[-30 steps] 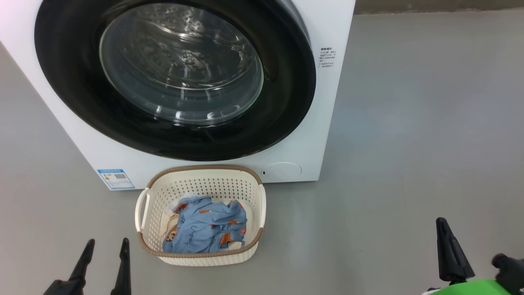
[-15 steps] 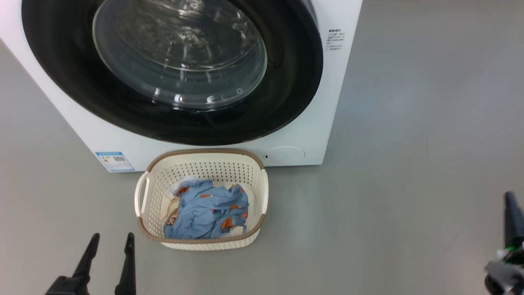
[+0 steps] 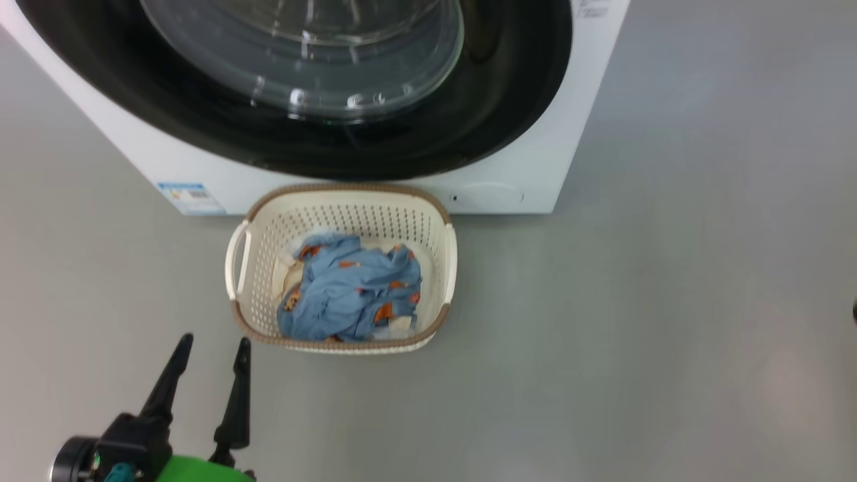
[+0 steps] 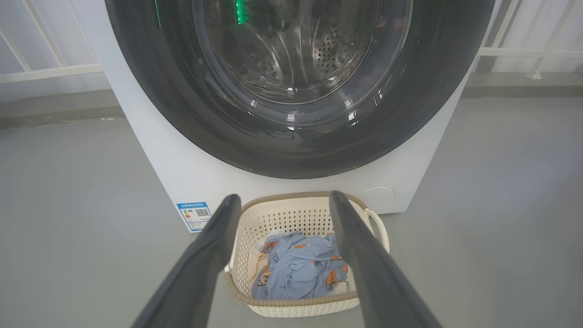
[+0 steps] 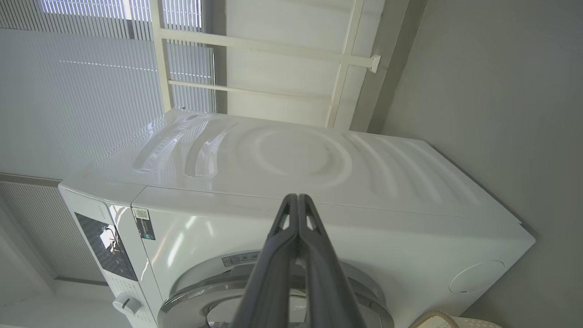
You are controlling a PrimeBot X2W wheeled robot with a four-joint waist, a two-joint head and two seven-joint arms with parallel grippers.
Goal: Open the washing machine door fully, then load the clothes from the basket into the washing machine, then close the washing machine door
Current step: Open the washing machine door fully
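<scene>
The washing machine (image 3: 535,174) stands on grey floor (image 3: 669,301), ahead of both pairs of jaws. The right wrist view, rolled sideways, takes in its ribbed side panel (image 5: 319,159), control panel (image 5: 107,246) and a window railing (image 5: 273,45) beyond. The left wrist view looks through the washing machine door (image 4: 182,114) to the steel drum (image 4: 337,50). The left jaws, held low, gape wide and empty. The basket (image 3: 268,234) sits just ahead to their right, the clothes (image 3: 351,294) inside. The right jaws are pressed together, holding nothing, and point where the machine's front meets its side.
</scene>
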